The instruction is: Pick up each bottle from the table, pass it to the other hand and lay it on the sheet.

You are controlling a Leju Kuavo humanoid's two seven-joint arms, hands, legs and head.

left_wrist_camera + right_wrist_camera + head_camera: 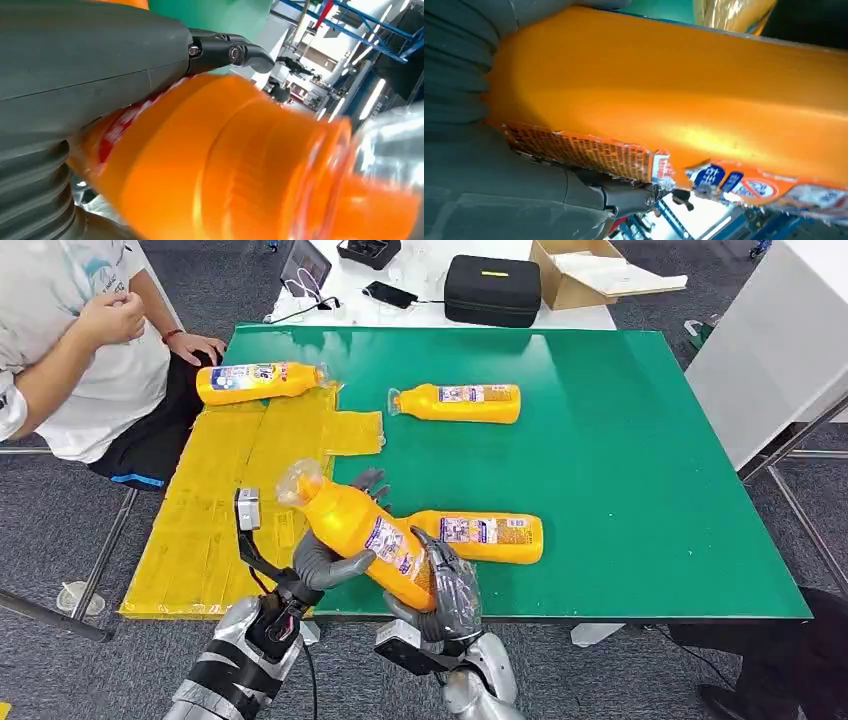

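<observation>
Head view. Green table (620, 460) with yellow sheet (240, 500) over its left part. Held bottle (365, 535), orange with clear cap, raised above the near table edge, tilted, cap end up and toward the sheet, base end low and toward the robot. Left hand (325, 558) open round the bottle's middle from the sheet side, fingers showing behind the bottle's shoulder. Right hand (450, 595) closed round the base end, fingers over the label. Both hands at the same bottle at once. Second bottle (480, 536) lying flat on the green surface just behind the held one, partly hidden by it. Third bottle (458, 402) lying flat farther back, near the table's middle, cap toward the sheet. Fourth bottle (260, 382) lying on the far end of the sheet, cap toward the green surface. Person (70, 340) seated at the far left corner, one hand raised, the other resting near the table edge. Black case (492, 288) and open cardboard box (590, 270) on a white surface beyond the table.

Left wrist view. Grey thumb, and dark fingers (225, 52) stretched out past the orange body, blurred; clear cap at the far end.

Right wrist view. Hand closed against the orange body; torn label edge beside the dark fingers (624, 197).
</observation>
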